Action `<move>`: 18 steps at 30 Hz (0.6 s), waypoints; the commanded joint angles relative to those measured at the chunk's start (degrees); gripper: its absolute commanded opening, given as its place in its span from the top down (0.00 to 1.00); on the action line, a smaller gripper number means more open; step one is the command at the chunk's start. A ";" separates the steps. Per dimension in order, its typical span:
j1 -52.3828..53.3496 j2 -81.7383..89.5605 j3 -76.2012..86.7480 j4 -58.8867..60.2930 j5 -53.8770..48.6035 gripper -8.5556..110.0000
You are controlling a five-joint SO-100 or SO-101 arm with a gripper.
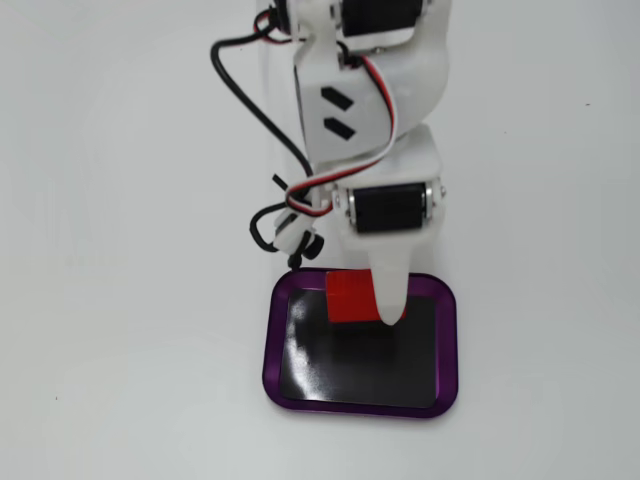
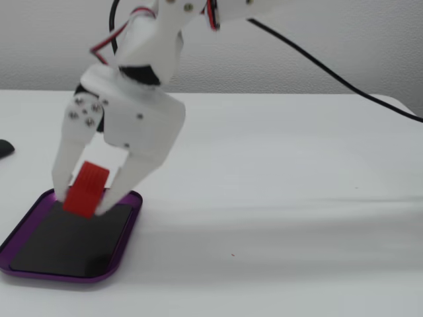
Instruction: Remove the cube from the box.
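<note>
The red cube (image 1: 349, 297) is held between the two white fingers of my gripper (image 2: 84, 199), also seen in the other fixed view (image 1: 375, 305). The cube (image 2: 86, 189) hangs tilted just above the far end of the box. The box (image 1: 360, 398) is a shallow purple-rimmed tray with a shiny black bottom, lying on the white table; it also shows in a fixed view (image 2: 125, 224) at the lower left. The gripper points down over the box's far part. One finger (image 1: 389, 290) covers the cube's right side.
Black and red-white cables (image 1: 290, 215) hang beside the arm above the box. A dark object (image 2: 4, 148) sits at the left edge of a fixed view. A black cable (image 2: 330, 72) runs off to the right over the white table.
</note>
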 commanded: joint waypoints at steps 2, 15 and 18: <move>-0.44 12.04 -6.50 5.71 -0.35 0.93; -0.97 35.77 26.28 -0.79 0.26 0.93; -0.88 40.87 38.76 -7.73 0.09 0.93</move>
